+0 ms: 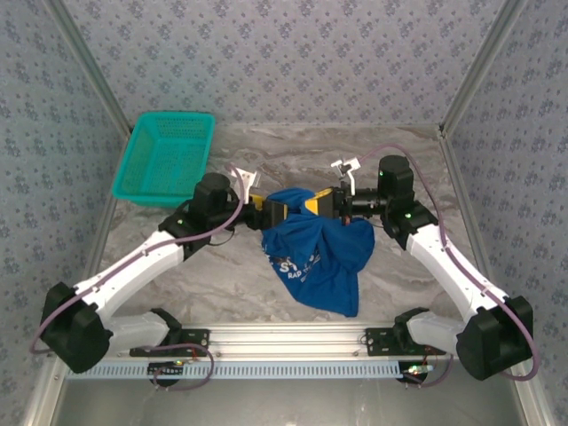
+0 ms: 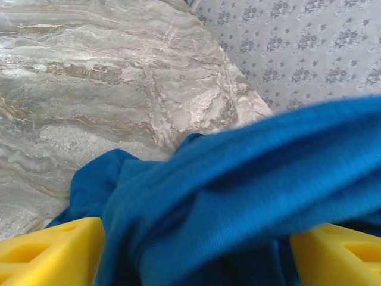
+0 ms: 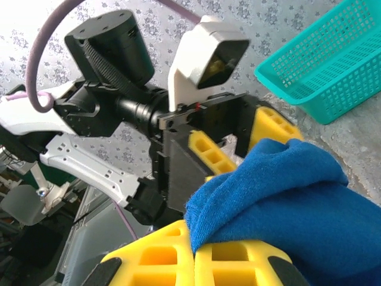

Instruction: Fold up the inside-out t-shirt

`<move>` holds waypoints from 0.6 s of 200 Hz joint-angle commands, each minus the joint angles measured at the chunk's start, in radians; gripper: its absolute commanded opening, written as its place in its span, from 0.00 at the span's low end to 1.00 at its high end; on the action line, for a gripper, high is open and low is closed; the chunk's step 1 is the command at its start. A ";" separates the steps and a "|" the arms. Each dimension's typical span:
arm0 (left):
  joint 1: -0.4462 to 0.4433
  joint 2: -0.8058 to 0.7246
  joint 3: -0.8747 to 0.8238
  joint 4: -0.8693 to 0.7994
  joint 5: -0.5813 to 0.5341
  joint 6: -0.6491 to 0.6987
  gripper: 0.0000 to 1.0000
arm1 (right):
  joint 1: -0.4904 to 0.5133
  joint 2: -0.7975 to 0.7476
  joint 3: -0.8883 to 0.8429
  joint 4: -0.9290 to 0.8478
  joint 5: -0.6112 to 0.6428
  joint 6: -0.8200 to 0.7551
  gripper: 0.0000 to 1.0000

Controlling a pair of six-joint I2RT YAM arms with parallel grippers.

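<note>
The royal-blue inside-out t-shirt (image 1: 315, 253) hangs bunched between both grippers over the middle of the marble table, its lower part resting on the surface with a pale print showing. My right gripper (image 1: 317, 204) is shut on a fold of the t-shirt (image 3: 286, 196); in the right wrist view its yellow fingertips (image 3: 238, 259) meet with the cloth edge pinched between them. My left gripper (image 1: 266, 211) faces it from the left with its yellow fingers (image 2: 50, 250) standing wide apart. Blue cloth (image 2: 238, 190) lies loosely across the gap between them.
A teal mesh basket (image 1: 164, 155) stands at the table's back left corner, also seen behind the left gripper (image 3: 241, 140) in the right wrist view. Bare marble table (image 1: 195, 275) lies left and right of the shirt. Patterned walls enclose the back and sides.
</note>
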 commanded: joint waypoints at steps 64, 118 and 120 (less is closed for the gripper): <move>-0.081 0.140 0.148 -0.131 -0.032 0.411 0.78 | -0.004 0.008 0.086 -0.147 -0.049 -0.100 0.00; -0.029 0.117 0.161 0.083 0.366 0.117 0.00 | 0.000 -0.016 0.156 -0.523 0.372 -0.353 0.04; -0.024 0.112 0.153 0.105 0.376 0.096 0.00 | 0.002 -0.017 0.155 -0.526 0.391 -0.356 0.04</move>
